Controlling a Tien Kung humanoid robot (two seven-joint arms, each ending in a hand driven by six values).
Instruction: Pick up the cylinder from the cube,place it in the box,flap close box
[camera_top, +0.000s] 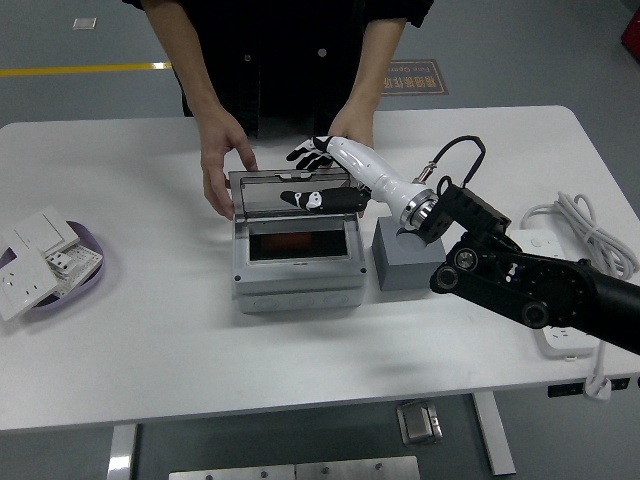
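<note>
Grey rectangular plastic box (297, 250), clear hinged flap (295, 193) standing open, red cylinder (298, 243) lying inside. Right hand (325, 175), white shell, black fingers (304, 154) spreading loosely, is touching the flap's far right edge. Grey cube (408, 260) is sitting just right. Person's hands (222, 160) are bracing the far corners.

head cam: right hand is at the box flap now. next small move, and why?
Probably push the flap forward and down over the opening. The cylinder already lies inside the box, the cube shows an empty socket, and the right robot hand sits at the flap's upper edge while it stands raised. A person's hands rest at the box's far side, so go slowly.
</note>
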